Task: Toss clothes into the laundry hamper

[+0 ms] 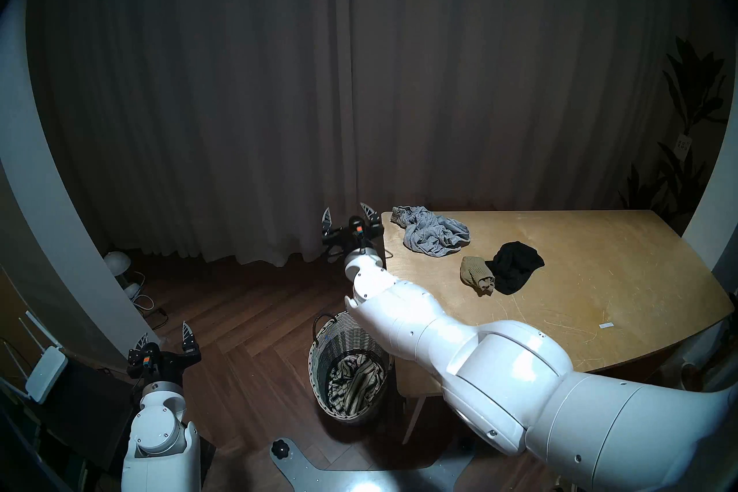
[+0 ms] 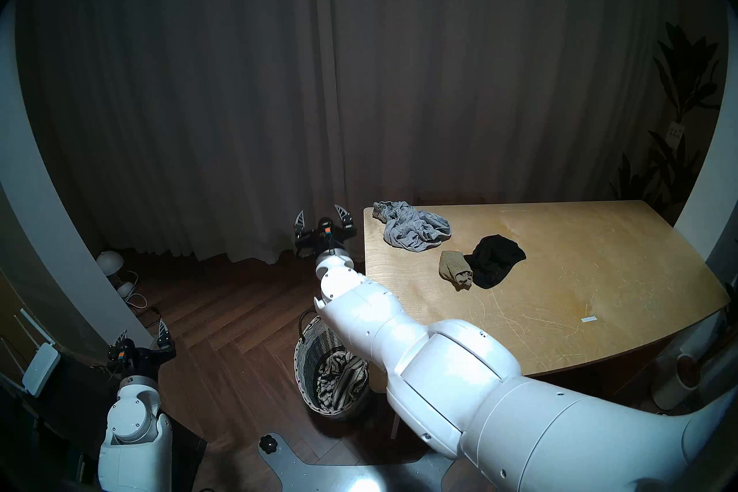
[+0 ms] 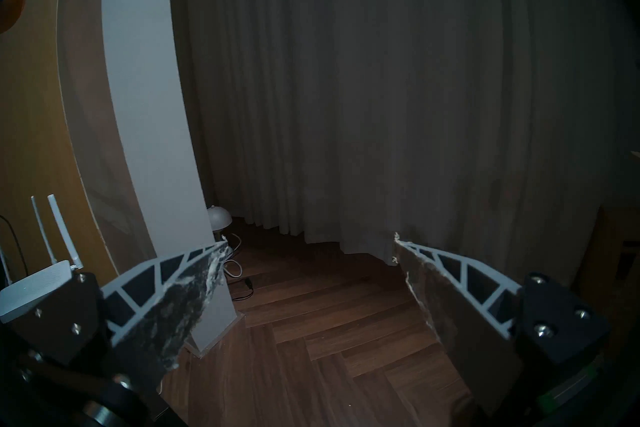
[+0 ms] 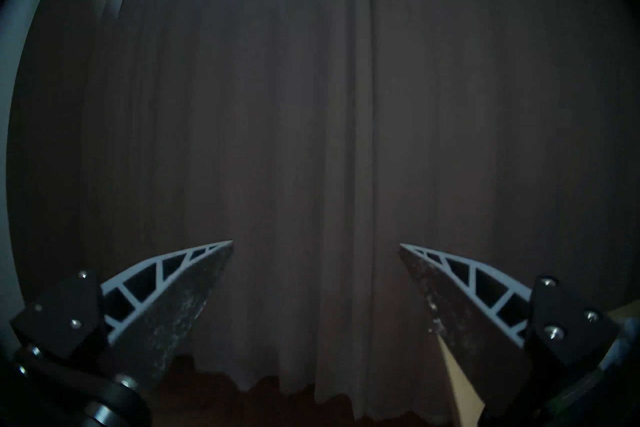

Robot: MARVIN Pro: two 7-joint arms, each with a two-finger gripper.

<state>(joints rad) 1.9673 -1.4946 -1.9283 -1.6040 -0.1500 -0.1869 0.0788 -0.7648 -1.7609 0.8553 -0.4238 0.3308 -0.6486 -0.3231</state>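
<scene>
The woven laundry hamper stands on the floor by the table's near left corner, and a cream garment with black stripes lies inside it. On the wooden table lie a crumpled grey garment, a black garment and a small olive-tan knit. My right gripper is open and empty, raised left of the table's far corner, facing the curtain. My left gripper is open and empty, low at the left.
A dark curtain hangs along the far side. A white wall panel stands at the left, with lamps and cables on the floor beside it. A white router sits at the far left. A plant stands behind the table's right end.
</scene>
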